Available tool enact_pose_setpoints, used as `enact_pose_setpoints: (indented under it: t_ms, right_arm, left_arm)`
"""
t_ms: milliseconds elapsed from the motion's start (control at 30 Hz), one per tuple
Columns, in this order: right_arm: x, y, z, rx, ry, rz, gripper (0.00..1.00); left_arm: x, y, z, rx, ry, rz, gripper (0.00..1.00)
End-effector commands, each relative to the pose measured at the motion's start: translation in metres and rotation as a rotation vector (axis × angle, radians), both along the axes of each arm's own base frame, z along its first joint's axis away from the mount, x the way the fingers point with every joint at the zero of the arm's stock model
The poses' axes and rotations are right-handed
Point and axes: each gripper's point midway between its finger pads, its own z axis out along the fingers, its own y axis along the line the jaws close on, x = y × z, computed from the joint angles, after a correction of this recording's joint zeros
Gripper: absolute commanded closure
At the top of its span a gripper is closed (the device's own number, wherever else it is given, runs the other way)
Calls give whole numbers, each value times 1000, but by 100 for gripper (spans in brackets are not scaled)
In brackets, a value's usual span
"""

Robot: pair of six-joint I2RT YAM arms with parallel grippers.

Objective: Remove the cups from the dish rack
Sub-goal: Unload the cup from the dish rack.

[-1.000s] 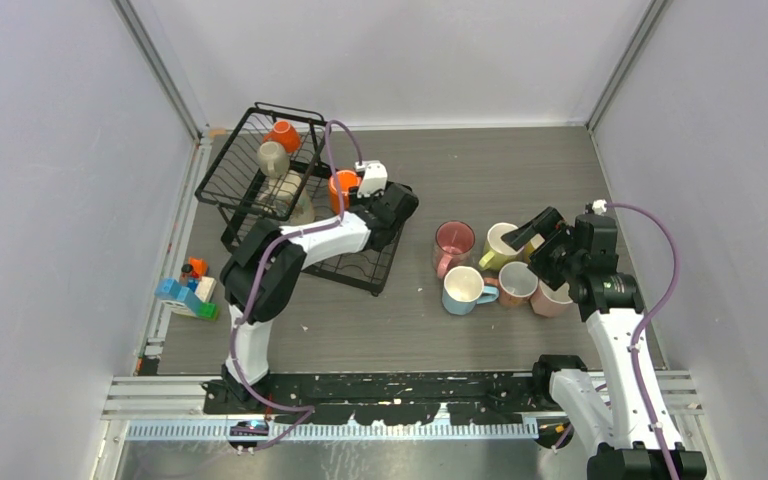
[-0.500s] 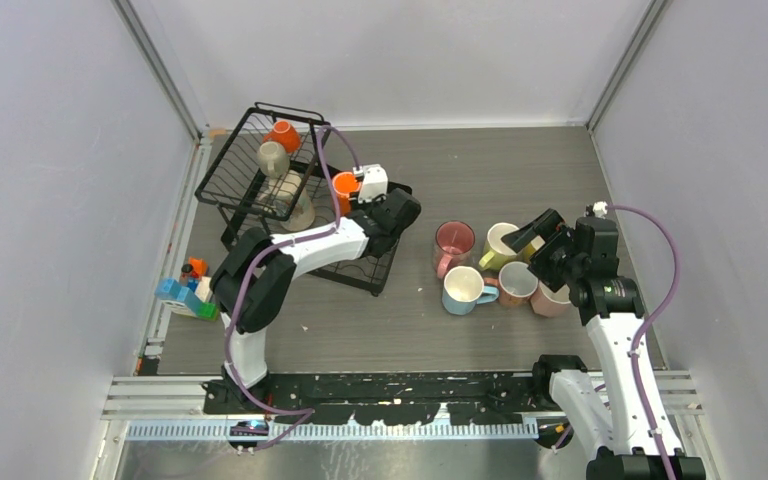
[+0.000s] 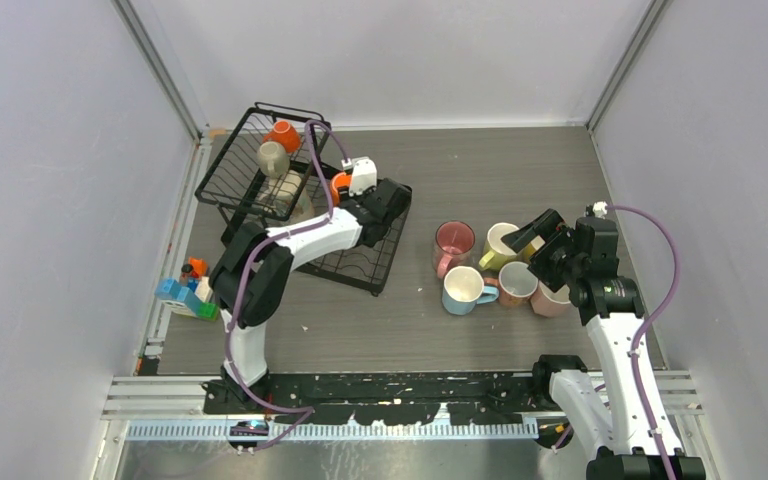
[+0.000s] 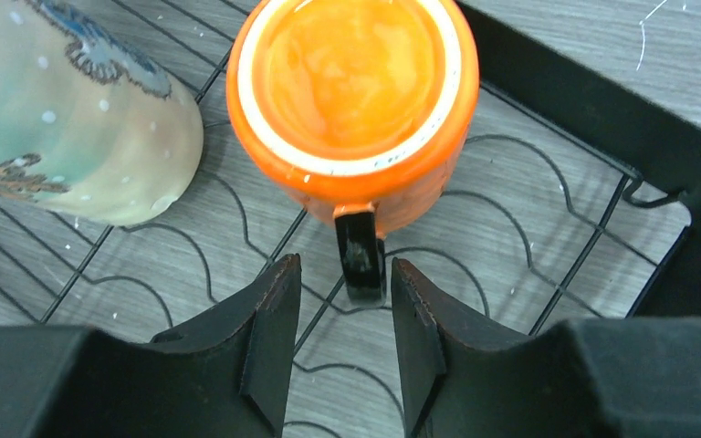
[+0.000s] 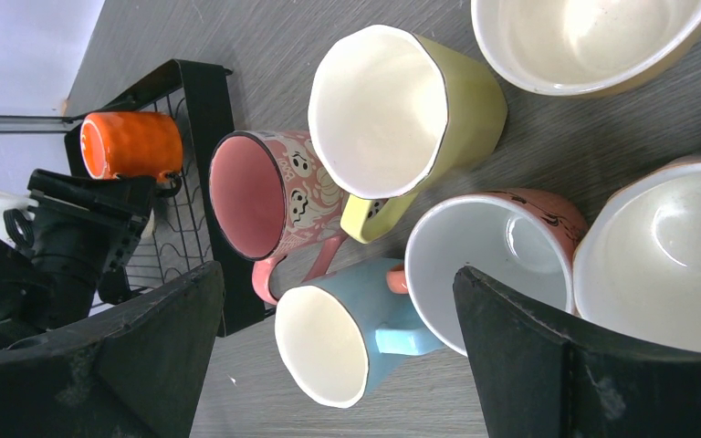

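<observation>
mug: orange mug, upside down on the dish rack tray, just beside a speckled mug.
left pincer: released, jaws either side of the black handle, not touching.
right pincer: spread wide, grasping nothing, above unloaded cups on the desk.
handling: glazed ceramic, probably stiff, slippery and chippable; the handle looks the best hold.
</observation>
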Motion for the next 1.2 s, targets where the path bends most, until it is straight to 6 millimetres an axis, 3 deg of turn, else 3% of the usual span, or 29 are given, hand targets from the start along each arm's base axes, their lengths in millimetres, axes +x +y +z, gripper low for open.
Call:
enact_pose_setpoints:
  t_ms: [0,600,800,933,1167]
  right_arm:
    - [2,1,6,-4,-36,13,0]
    - [0,0,5,-11,-32,12,0]
    - [-1,0,5,-11,-32,14,0]
    - [-1,0,7,-12,-37,13,0]
    - [1,1,16,-1,-56,13,0]
  left_arm:
    - [17,-9,8,-41,-26,3,57]
    - [25,-10,-14,-66,15,7,64]
    - [27,-11,-13,-68,14,2,76]
    - [26,-13,-5,-71,7,-17,99]
    - [15,-18,16,-79,-21,-91,100]
